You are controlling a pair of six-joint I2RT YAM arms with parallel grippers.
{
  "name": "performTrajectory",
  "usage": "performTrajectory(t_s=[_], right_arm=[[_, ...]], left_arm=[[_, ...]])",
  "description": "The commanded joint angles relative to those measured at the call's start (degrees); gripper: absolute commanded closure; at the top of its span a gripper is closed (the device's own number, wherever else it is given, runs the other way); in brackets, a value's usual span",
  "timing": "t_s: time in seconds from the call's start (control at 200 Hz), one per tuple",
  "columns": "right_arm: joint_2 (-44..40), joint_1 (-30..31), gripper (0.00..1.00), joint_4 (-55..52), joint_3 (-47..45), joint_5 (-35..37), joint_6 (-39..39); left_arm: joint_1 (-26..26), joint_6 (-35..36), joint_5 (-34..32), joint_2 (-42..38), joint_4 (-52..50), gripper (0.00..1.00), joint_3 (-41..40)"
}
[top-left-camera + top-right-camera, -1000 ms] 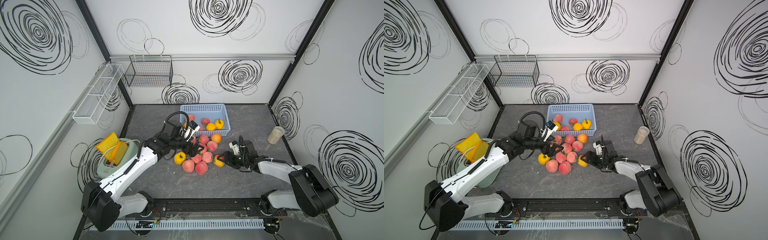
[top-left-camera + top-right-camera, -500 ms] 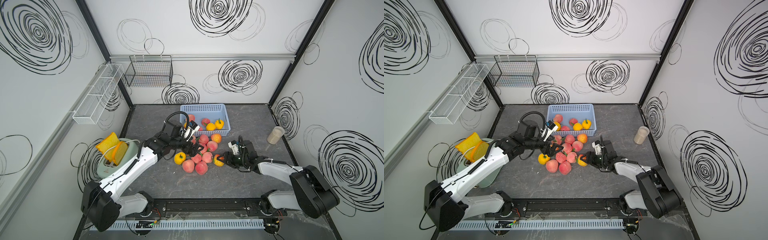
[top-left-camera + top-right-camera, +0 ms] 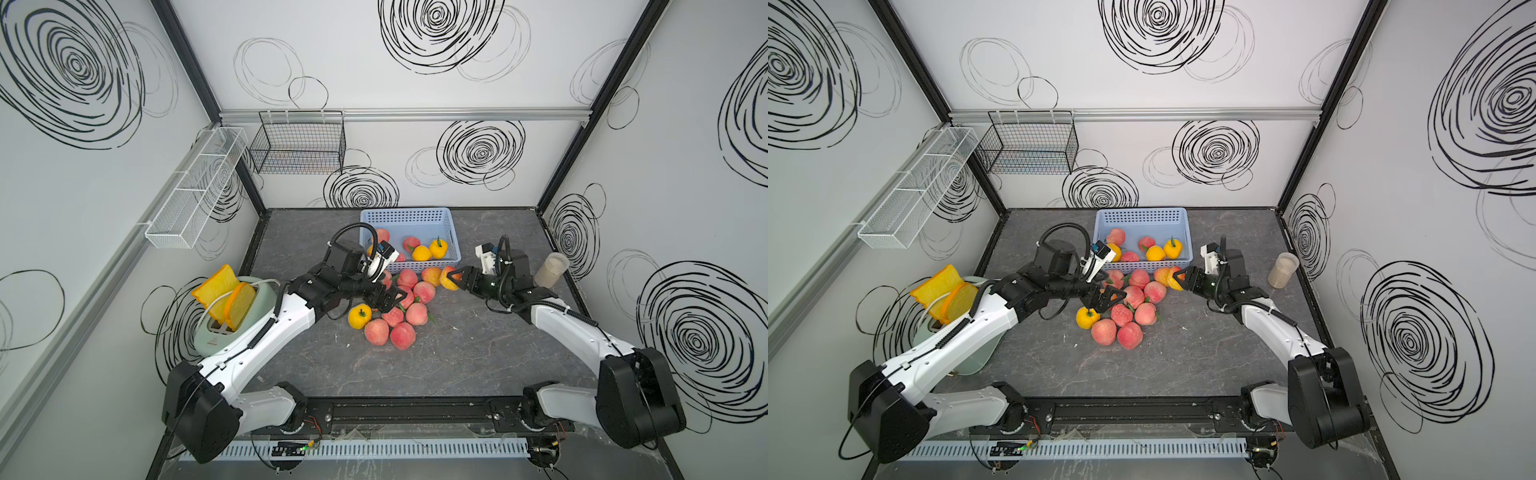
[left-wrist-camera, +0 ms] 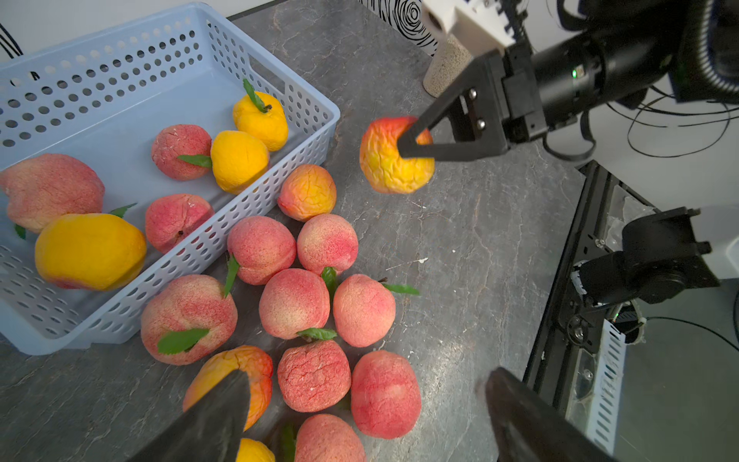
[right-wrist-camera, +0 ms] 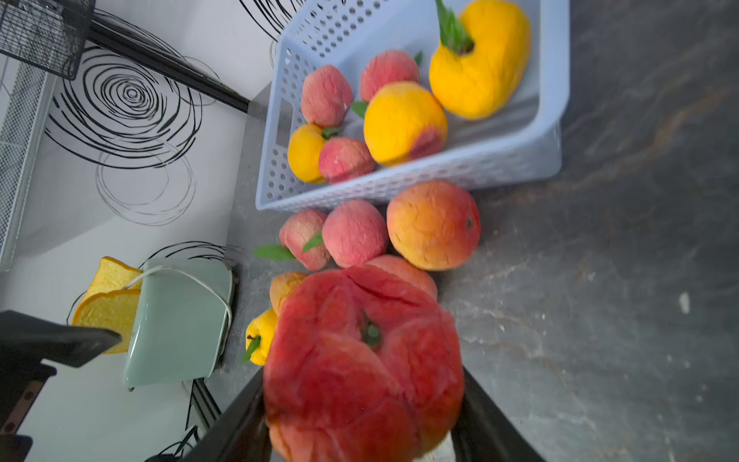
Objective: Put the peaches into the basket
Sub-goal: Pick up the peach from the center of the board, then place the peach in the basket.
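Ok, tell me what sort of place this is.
Most likely a robot test cell staged as a kitchen counter: white panel walls covered in drawn black swirls, two arms mounted on a rail at the front, and props like a toaster holding toy bread.

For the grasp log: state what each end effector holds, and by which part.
Right end effector: a red-yellow peach, pinched on opposite sides. Left end effector: open over the loose peaches, holding nothing.

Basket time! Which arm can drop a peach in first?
Right. The right gripper is shut on a peach close to the basket. The left gripper is open, holding nothing, above the loose peaches.
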Motion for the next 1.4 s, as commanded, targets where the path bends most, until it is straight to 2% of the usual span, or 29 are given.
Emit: performTrajectory(t_s=[0.0,0.38,0.565,0.795,0.97,1.396], right_arm=[[5.9,-0.8,0.44,1.9,6.3,3.0,-4.6],[31.8,-1.5,0.45,5.0,29.7,10.2,-15.9],[41.7,-1.3,0.46,5.5,39.1,10.8,-20.3],[48.1,-0.4,0.46,3.6,47.1,13.3,-24.4],[50.2,0.1,0.44,6.2,48.4,15.5,-26.1],[56.8,3.1,0.41,2.9,54.6,23.8,-32.4]], left_arm=[[0.7,0.1,0.1,0.1,0.5,0.04,0.6],[2.0,-0.7,0.5,0.7,1.1,0.04,0.5],[2.3,-0.9,0.3,1.7,1.0,0.04,0.5],[2.4,-0.8,-0.2,2.6,0.7,0.04,0.7],[2.8,-0.8,-0.6,3.5,0.6,0.04,0.7],[3.3,-0.8,-1.3,4.4,0.2,0.04,0.9]])
